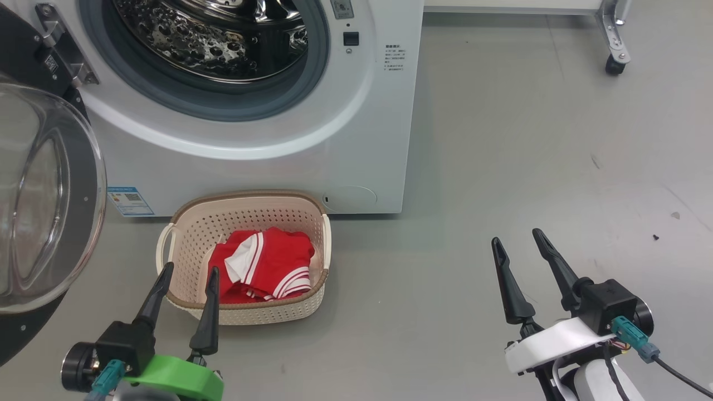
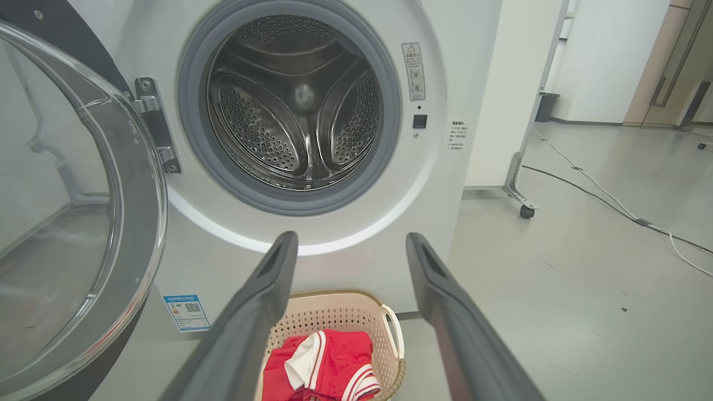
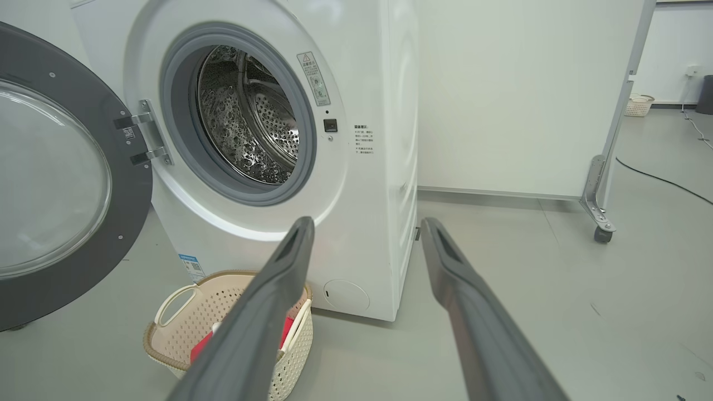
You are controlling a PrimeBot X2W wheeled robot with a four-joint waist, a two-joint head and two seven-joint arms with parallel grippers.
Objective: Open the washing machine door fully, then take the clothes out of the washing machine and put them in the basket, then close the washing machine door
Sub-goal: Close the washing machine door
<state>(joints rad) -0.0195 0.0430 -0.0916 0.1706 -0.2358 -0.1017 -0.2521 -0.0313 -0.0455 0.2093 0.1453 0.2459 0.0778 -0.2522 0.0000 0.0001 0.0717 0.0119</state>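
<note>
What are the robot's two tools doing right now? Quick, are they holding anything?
Left tool: open, holding nothing.
Right tool: open, holding nothing.

Head looks down; both wrists face the washing machine (image 2: 223,250).

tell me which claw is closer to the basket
The left claw, its tips at the basket rim; the right claw stands well off to the side.

Red clothes (image 1: 267,262) w/ white stripes, cream perforated basket (image 1: 239,223), white washing machine (image 1: 267,172).
</note>
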